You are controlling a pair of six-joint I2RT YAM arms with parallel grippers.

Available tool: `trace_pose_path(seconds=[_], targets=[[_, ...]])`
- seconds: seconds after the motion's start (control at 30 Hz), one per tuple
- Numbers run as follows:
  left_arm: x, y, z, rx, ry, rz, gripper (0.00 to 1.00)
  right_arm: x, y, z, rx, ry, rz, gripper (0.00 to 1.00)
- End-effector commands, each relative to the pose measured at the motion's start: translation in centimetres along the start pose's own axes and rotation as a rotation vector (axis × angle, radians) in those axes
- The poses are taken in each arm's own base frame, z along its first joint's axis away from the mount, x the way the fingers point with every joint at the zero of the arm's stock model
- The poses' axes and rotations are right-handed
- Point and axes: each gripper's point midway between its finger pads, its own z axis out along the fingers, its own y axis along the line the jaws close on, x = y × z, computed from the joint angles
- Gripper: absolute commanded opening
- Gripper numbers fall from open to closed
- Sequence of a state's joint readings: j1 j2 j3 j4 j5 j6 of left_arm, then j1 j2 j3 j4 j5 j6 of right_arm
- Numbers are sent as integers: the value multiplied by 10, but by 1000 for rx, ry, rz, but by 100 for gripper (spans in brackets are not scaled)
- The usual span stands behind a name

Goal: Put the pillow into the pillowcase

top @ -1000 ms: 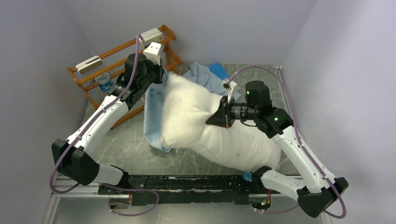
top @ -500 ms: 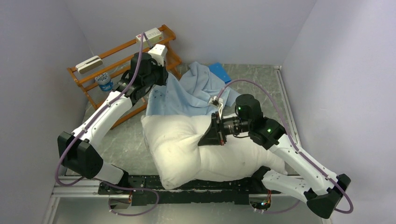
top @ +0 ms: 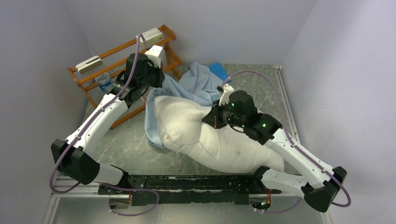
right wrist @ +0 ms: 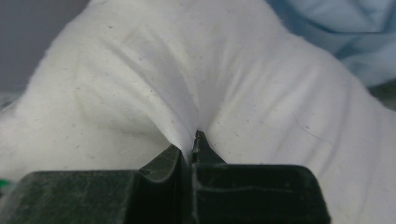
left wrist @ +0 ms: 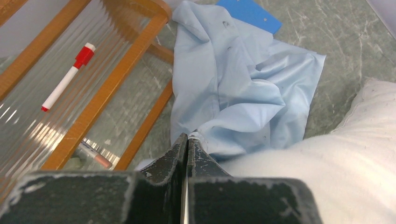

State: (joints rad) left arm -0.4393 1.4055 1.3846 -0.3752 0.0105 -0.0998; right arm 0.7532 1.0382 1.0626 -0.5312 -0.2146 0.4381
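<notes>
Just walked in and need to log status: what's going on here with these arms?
Two arms are bagging a pillow. The right gripper is shut on a pinch of the white pillow's cover; the left gripper is shut on an edge of the pale blue pillowcase by the wooden rack. The pillow lies partly on the case, not inside it yet.

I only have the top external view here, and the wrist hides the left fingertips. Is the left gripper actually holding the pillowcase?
Observer: Yes; the left wrist view shows the left gripper shut on a pinched edge of the pillowcase.
Operator: And the right one?
Observer: Right wrist view: the right gripper is shut on a raised fold of the pillow.
Operator: Anything on the rack?
Observer: A red-capped marker lies on its ribbed clear shelf.
</notes>
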Motion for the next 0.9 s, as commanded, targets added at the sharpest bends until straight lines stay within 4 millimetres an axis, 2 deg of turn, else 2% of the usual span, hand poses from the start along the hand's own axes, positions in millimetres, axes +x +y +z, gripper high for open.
trace_pose_path(seconds=[0.0, 0.13, 0.27, 0.37, 0.5, 0.57, 0.63, 0.73, 0.83, 0.87], targets=[[-21, -5, -20, 33, -38, -2, 5, -13, -84, -27, 477, -96, -37, 0], [-21, -51, -29, 276, -29, -87, 5, -18, -102, -31, 576, -140, -35, 0], [-26, -75, -37, 403, -27, -188, 5, -44, -103, -44, 639, -212, -44, 0], [-33, -74, -33, 389, -37, -199, 5, -72, -106, -68, 735, -275, -75, 0], [-50, -45, -17, 222, -70, -155, 5, -107, -105, -102, 841, -336, -115, 0], [-60, -43, -13, 210, -93, -145, 5, -114, -103, -106, 850, -349, -138, 0], [-65, -48, -13, 237, -102, -150, 5, -108, -86, -88, 696, -315, -188, 0], [-65, -58, -15, 293, -85, -147, 5, -72, -30, -42, 260, -200, -276, 0], [-49, -56, -16, 283, -43, -151, 5, -39, -11, -18, 83, -120, -221, 1], [-39, -54, -17, 275, -30, -148, 5, -30, -8, -12, 36, -110, -217, 7]])
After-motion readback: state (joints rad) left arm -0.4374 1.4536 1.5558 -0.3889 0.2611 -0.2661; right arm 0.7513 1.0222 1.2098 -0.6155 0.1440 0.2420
